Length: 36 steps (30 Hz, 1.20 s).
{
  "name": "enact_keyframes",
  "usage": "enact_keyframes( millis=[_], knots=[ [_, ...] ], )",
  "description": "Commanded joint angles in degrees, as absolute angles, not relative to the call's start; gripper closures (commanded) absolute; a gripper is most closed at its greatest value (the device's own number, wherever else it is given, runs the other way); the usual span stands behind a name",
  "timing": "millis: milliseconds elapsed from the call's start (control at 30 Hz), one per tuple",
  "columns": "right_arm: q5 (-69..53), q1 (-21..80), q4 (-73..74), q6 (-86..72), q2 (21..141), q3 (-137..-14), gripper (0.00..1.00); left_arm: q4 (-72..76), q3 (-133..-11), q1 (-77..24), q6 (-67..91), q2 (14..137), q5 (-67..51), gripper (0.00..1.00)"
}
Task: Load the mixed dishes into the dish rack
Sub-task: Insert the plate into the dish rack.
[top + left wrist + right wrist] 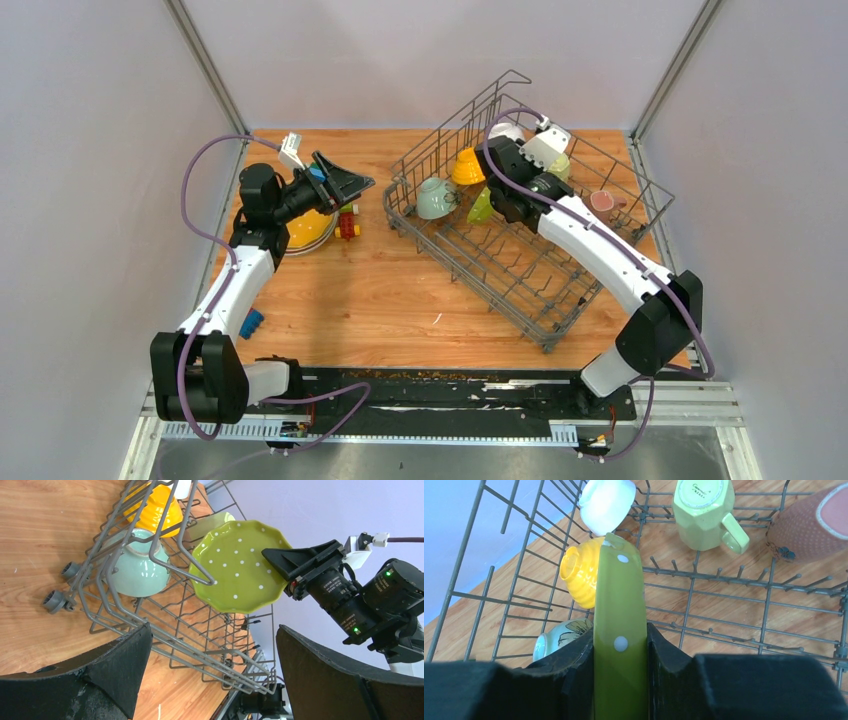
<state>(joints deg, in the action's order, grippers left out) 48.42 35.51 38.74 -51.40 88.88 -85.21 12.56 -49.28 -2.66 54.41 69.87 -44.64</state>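
right claw point(620, 647) grasps the lime-green white-dotted ceramic plate point(619, 590) edge-on; lower it straight between tines of the grey wire dish rack point(520, 275) beneath.

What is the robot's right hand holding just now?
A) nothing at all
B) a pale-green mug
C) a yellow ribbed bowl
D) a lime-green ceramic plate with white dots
D: the right hand is shut on the rim of the lime-green white-dotted ceramic plate, held on edge above the floor of the grey wire dish rack.
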Motion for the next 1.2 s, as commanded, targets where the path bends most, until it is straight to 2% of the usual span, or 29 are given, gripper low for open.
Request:
enact_keyframes(
  millis=[0,200,467,1167],
  knots=[
    [51.6,35.9,37.4,-54.5,88.3,-86.8,1.0,13.0,-51.1,-2.7,52.6,69.1,-45.0,0.0],
    [54.3,36.1,36.4,-46.1,84.1,-91.8,1.0,12.4,-51.0,-2.8,52.1,68.8,-44.6,0.0],
    [57.0,37.0,36.4,-45.1,79.6,-88.9,1.0,13.6,-50.9,-2.8,52.9,69.4,-45.3,0.0],
    [59.8,38.6,43.2,-48.6,87.9,-91.5,1.0,13.5,-50.7,-2.8,52.8,69.7,-45.9,0.0]
  ],
)
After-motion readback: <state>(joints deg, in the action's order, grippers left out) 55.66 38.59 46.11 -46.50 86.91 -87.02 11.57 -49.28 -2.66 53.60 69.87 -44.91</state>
